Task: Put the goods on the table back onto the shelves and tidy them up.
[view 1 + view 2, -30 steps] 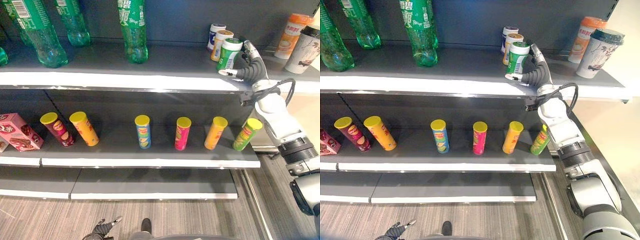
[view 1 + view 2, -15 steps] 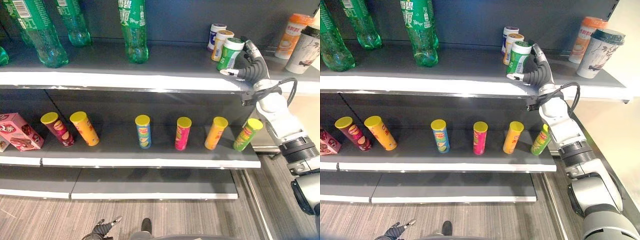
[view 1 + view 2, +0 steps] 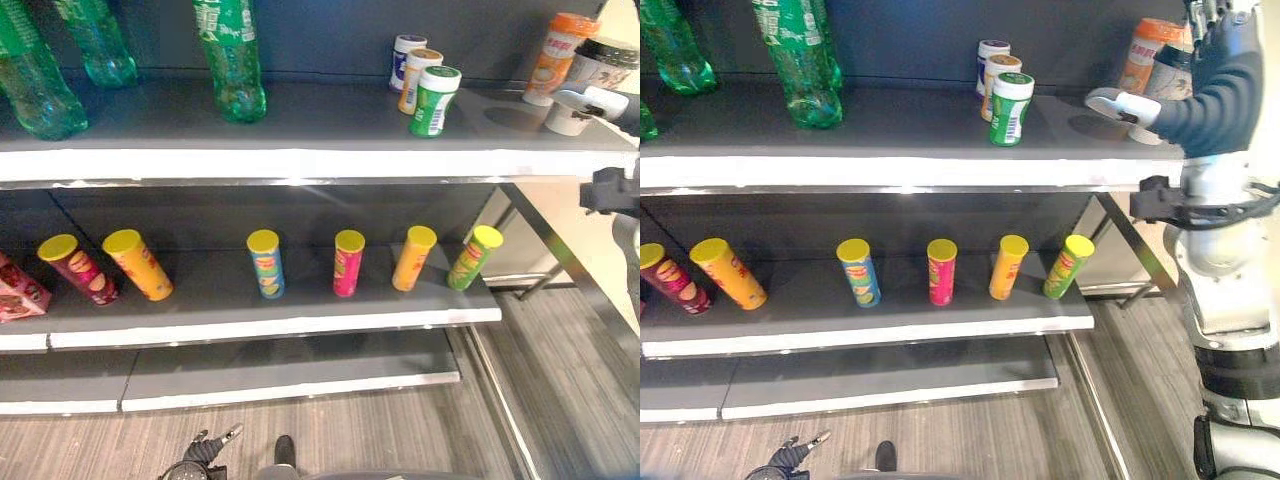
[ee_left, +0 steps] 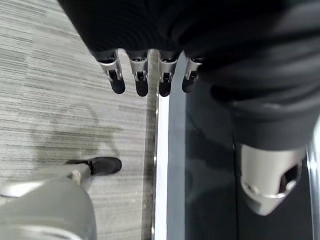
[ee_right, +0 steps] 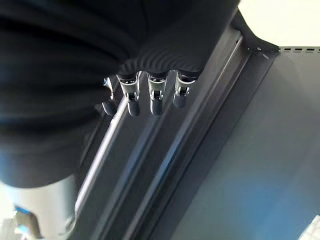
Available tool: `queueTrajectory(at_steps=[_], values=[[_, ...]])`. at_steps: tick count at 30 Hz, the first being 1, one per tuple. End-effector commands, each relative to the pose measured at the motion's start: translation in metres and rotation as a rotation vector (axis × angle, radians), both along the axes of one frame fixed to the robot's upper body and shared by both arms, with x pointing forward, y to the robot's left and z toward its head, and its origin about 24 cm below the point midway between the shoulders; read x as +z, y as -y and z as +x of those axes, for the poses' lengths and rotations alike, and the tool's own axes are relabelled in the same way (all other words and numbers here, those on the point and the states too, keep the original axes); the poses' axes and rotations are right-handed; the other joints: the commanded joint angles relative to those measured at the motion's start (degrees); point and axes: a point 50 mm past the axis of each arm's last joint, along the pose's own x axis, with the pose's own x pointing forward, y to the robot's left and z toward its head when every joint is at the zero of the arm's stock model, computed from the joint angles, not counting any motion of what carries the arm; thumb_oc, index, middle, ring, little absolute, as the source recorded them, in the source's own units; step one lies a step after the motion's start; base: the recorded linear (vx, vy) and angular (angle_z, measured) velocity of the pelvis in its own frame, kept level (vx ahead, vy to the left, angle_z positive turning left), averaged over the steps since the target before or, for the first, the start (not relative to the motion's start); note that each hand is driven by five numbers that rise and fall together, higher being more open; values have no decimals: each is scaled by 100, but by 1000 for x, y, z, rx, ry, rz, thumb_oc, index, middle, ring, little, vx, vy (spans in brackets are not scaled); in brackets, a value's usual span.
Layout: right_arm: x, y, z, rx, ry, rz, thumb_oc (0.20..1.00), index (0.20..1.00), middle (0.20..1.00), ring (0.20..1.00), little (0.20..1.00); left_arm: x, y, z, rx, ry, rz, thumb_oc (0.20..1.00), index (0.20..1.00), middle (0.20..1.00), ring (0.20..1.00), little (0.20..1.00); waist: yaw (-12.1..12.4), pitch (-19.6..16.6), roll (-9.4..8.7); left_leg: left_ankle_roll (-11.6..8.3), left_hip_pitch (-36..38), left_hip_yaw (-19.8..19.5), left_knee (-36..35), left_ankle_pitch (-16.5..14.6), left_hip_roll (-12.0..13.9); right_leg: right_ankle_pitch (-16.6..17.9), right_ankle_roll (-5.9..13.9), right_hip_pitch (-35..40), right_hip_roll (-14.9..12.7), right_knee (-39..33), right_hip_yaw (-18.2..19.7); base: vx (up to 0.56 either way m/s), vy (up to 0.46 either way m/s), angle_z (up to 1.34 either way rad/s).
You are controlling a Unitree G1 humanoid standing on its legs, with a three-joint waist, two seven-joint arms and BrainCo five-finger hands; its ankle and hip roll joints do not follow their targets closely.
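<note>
A green-lidded can (image 3: 434,100) stands upright near the front of the top shelf (image 3: 300,160), in front of a tan can (image 3: 418,78) and a white can (image 3: 405,55). Nothing touches it. My right hand (image 3: 1205,95) hovers well to the can's right, level with the shelf and just in front of two cups; its thumb sticks out and the fingers (image 5: 155,95) point up, open, with nothing in them. My left hand (image 3: 200,455) hangs low by the floor, and its fingers (image 4: 142,80) are loose and empty.
An orange cup (image 3: 555,45) and a dark-lidded cup (image 3: 597,62) stand at the top shelf's right end. Green bottles (image 3: 230,60) stand at its left. Several chip tubes (image 3: 348,262) line the middle shelf (image 3: 280,325), with a pink box (image 3: 15,292) at its far left.
My right hand has let go of the green-lidded can and drawn back to the right, towards the cups. The can stays on the top shelf. The camera has turned, shifting the whole scene left.
</note>
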Motion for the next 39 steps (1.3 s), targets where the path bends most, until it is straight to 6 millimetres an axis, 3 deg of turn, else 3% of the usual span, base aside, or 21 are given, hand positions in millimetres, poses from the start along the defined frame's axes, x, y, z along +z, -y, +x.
queueTrajectory(at_steps=[1, 7, 9, 11, 12, 14, 15, 17, 20, 22, 27, 28, 29, 31, 33, 34, 37, 39], values=[[23, 9, -20, 38, 130, 21, 1000, 1000, 1000, 1000, 1000, 12, -11, 30, -68, 84, 51, 1000, 1000, 1000, 1000, 1000, 238, 56, 39, -247, 973, 204, 48, -1271, 184, 858, 392, -733, -298, -19, -34, -2, 44, -25], [1, 30, -25, -1, 48, 79, 1000, 1000, 1000, 1000, 1000, 17, -15, 37, -64, 126, 59, 1000, 1000, 1000, 1000, 1000, 98, 71, 0, -145, 1077, 410, 48, -1355, 121, 1030, 469, -916, -334, 47, 296, -13, 74, -33], [-24, 50, -26, -84, -57, 124, 1000, 1000, 1000, 1000, 1000, 19, -27, 25, -54, 110, 88, 1000, 1000, 1000, 1000, 1000, 30, 183, 17, -67, 1070, 485, 48, -1372, 57, 1115, 520, -1089, -382, 185, 452, -64, 116, -39], [-31, 56, -29, -117, -83, 124, 1000, 1000, 1000, 1000, 1000, 21, -27, 25, -52, 143, 82, 1000, 1000, 1000, 1000, 1000, 46, 224, -3, -45, 1061, 486, 48, -1375, 34, 1147, 535, -1138, -405, 236, 478, -72, 68, -37], [-51, 75, -35, -212, -147, 176, 1000, 1000, 1000, 1000, 1000, 22, -24, 20, -60, 167, 61, 1000, 1000, 1000, 1000, 1000, 6, 346, 16, 27, 1019, 481, 48, -1373, -35, 1273, 590, -1293, -469, 397, 528, -115, 93, -22], [-65, 84, -40, -272, -180, 227, 1000, 1000, 1000, 1000, 1000, 23, -24, 21, -86, 171, 69, 1000, 1000, 1000, 1000, 1000, -67, 471, 27, 85, 981, 522, 48, -1367, -83, 1433, 640, -1474, -515, 542, 641, -180, 129, -23], [-82, 92, -42, -344, -227, 271, 1000, 1000, 1000, 1000, 1000, 26, -25, 28, -135, 175, 88, 1000, 1000, 1000, 1000, 1000, -243, 646, 70, 109, 890, 700, 48, -1328, -85, 1765, 689, -1749, -529, 601, 709, -214, 107, -52], [-90, 94, -45, -370, -245, 287, 1000, 1000, 1000, 1000, 1000, 28, -26, 32, -166, 175, 100, 1000, 1000, 1000, 1000, 1000, -305, 696, 141, 89, 818, 855, 48, -1302, -28, 1838, 685, -1853, -539, 579, 486, -155, 54, -77], [-97, 98, -47, -405, -275, 290, 1000, 1000, 1000, 1000, 1000, 30, -23, 39, -209, 183, 104, 1000, 1000, 1000, 1000, 1000, -356, 717, 300, 50, 686, 1079, 48, -1204, 159, 1625, 617, -1723, -681, 653, -183, -117, 3, -48], [-97, 98, -47, -414, -280, 282, 1000, 1000, 1000, 1000, 1000, 32, -22, 43, -222, 194, 105, 1000, 1000, 1000, 1000, 1000, -351, 705, 357, 48, 621, 1168, 48, -1157, 214, 1537, 588, -1658, -751, 751, -376, -79, 8, -21], [-97, 98, -47, -414, -280, 282, 1000, 1000, 1000, 1000, 1000, 32, -22, 43, -222, 194, 106, 1000, 1000, 1000, 1000, 1000, -355, 692, 355, 49, 605, 1166, 48, -1151, 211, 1539, 588, -1673, -755, 753, -377, -65, -3, -21], [-88, 97, -41, -426, -265, 241, 1000, 1000, 1000, 1000, 1000, 36, -22, 46, -237, 220, 102, 1000, 1000, 1000, 1000, 1000, -118, 537, 486, 71, 376, 1671, 66, -1002, 431, 1292, 522, -1193, -1155, 1271, -942, -400, -113, -4], [-72, 91, -33, -398, -230, 183, 1000, 1000, 1000, 1000, 1000, 35, -26, 36, -217, 201, 97, 1000, 1000, 1000, 1000, 1000, 207, 341, 445, 43, 214, 1870, 104, -999, 514, 1446, 647, -749, -1404, 1415, -1276, -474, -163, -70], [-60, 85, -25, -368, -208, 135, 1000, 1000, 1000, 1000, 1000, 33, -31, 27, -187, 181, 99, 1000, 1000, 1000, 1000, 1000, 457, 217, 328, 11, 98, 2144, 126, -865, 565, 1867, 708, -469, -1497, 1250, -1670, -271, -196, -176], [-52, 82, -21, -367, -194, 103, 1000, 1000, 1000, 1000, 1000, 33, -34, 22, -169, 170, 102, 1000, 1000, 1000, 1000, 1000, 632, 111, 182, -29, -17, 2316, 142, -766, 604, 2147, 708, -272, -1421, 969, -1896, -192, -250, -130], [-35, 81, -19, -390, -145, 47, 1000, 1000, 1000, 1000, 1000, 30, -36, 14, -143, 150, 94, 1000, 1000, 1000, 1000, 1000, 784, 66, 55, -132, -66, 2500, 157, -582, 742, 2039, 708, -274, -1271, 682, -2066, -146, -285, -72], [-23, 78, -16, -374, -120, 20, 1000, 1000, 1000, 1000, 1000, 28, -37, 6, -124, 128, 93, 1000, 1000, 1000, 1000, 1000, 889, 52, 4, -232, -49, 2594, 168, -483, 863, 1845, 708, -263, -1138, 426, -2275, -53, -195, -85], [-6, 77, -14, -393, -97, -43, 1000, 1000, 1000, 1000, 1000, 24, -36, 1, -107, 100, 86, 1000, 1000, 1000, 1000, 1000, 932, 132, 21, -440, -47, 2607, 266, -298, 1153, 976, 643, -243, -787, 33, -2285, -8, -262, -54]])
